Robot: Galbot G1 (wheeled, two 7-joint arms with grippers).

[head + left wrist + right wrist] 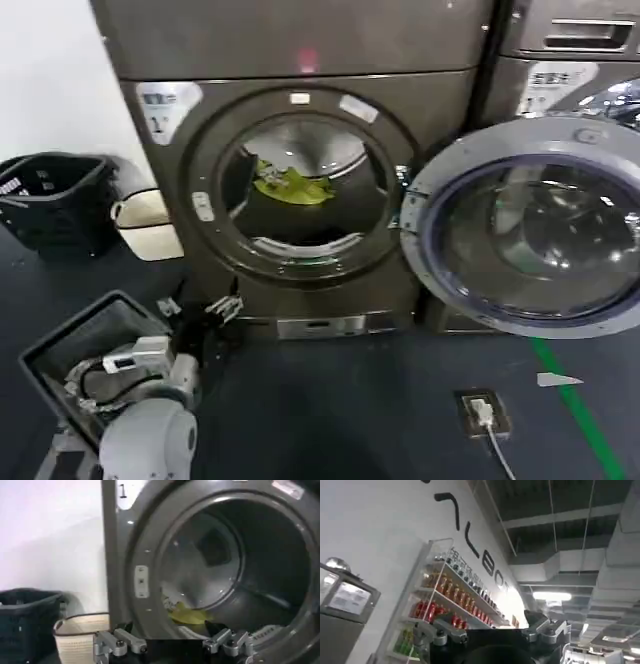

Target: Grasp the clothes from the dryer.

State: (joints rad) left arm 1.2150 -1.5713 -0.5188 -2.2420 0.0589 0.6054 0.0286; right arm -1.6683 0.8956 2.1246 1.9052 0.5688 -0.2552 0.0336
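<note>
At the far left of the scene a dark basket (pixel 45 200) stands against the wall with a cream basket (pixel 148 222) just right of it, and a grey bin (pixel 95 340) lies nearer, by the robot's own body. The left pincer (pixel 205 308) hovers low in front of the dryer (pixel 300 150), below and to the left of the round porthole, with its fingers (pixel 117 644) spread wide and nothing between them. In the left wrist view it points straight at the opening.

Inside the drum lie the clothes (pixel 292 185): a bright yellow-green piece resting toward the left of the opening, well apart from the pincer. No dark blue or white piece can be told from here. The glass door (pixel 525 225) hangs swung open to the right, clear of the opening.

The right pincer (pixel 495 635) is raised and aimed at the ceiling and a shelf of bottles (pixel 445 605), away from the work, with its fingers apart and empty.

This looks like the approach step, the grasp not yet made. The next move probably calls for lifting the left pincer over the porthole's lower rim, reaching far into the drum, and closing on the yellow-green fabric.
</note>
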